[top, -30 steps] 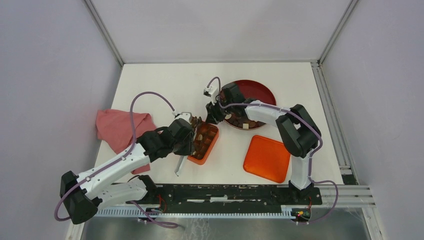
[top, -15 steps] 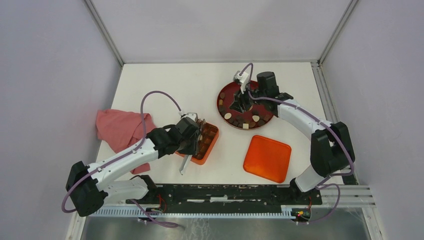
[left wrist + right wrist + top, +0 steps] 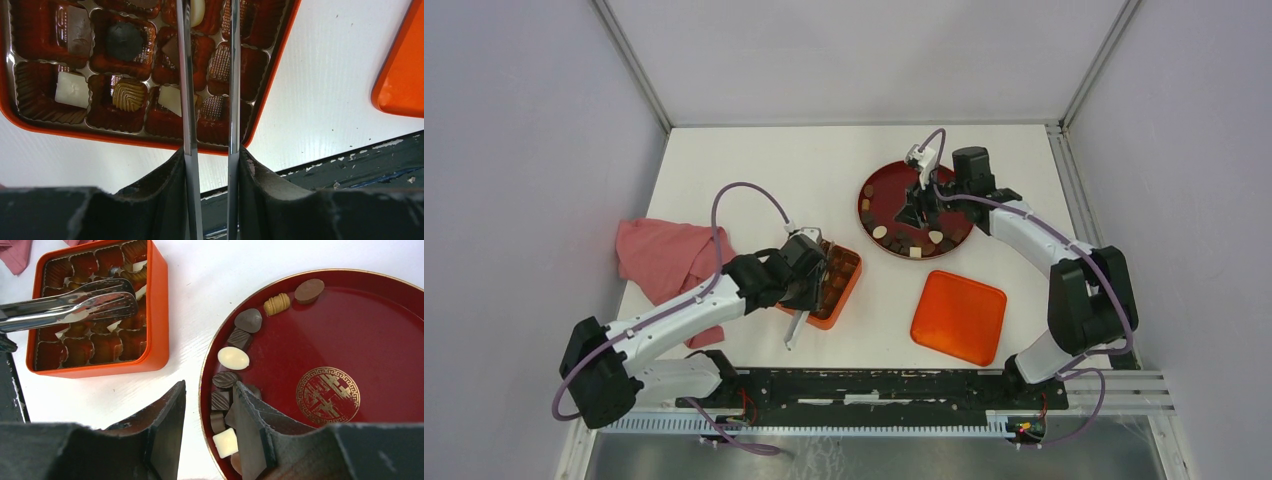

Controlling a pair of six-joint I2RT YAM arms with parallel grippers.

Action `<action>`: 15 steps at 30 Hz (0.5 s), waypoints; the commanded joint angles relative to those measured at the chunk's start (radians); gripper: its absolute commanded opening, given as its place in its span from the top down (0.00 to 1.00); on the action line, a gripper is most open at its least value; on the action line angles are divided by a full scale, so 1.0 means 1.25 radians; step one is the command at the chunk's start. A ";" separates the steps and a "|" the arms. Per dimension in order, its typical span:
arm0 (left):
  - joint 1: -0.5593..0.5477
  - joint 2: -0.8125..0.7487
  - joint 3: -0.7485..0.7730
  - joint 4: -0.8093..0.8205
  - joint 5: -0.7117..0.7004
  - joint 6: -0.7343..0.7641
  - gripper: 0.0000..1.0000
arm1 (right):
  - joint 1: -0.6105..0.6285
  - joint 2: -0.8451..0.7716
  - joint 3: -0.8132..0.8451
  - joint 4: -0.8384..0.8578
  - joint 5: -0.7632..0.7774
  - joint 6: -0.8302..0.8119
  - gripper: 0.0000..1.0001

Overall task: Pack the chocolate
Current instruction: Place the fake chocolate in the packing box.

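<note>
Smooth chocolate (image 3: 233, 358), shiny metal tongs (image 3: 186, 100)

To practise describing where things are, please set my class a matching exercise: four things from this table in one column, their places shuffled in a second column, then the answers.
Things
1. metal tongs
2. orange lid
3. pink cloth
4. dark-red plate

Places
A. at the left edge of the table
B. under the right gripper, holding loose chocolates
C. held by the left gripper, tips over the orange box
D. lying flat, on the near side of the plate

Pairs: 1-C, 2-D, 3-A, 4-B
</note>
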 commanded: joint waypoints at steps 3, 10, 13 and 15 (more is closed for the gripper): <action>0.002 0.007 0.032 0.013 -0.021 -0.003 0.56 | -0.011 -0.034 -0.009 0.025 -0.038 -0.003 0.54; 0.002 0.006 0.044 0.010 -0.025 -0.004 0.54 | -0.020 -0.040 -0.013 0.025 -0.051 -0.006 0.54; 0.001 -0.009 0.058 0.002 -0.028 -0.008 0.55 | -0.022 -0.045 -0.014 0.024 -0.052 -0.011 0.54; 0.000 -0.030 0.076 -0.008 -0.027 -0.012 0.56 | -0.026 -0.046 -0.010 0.017 -0.046 -0.026 0.54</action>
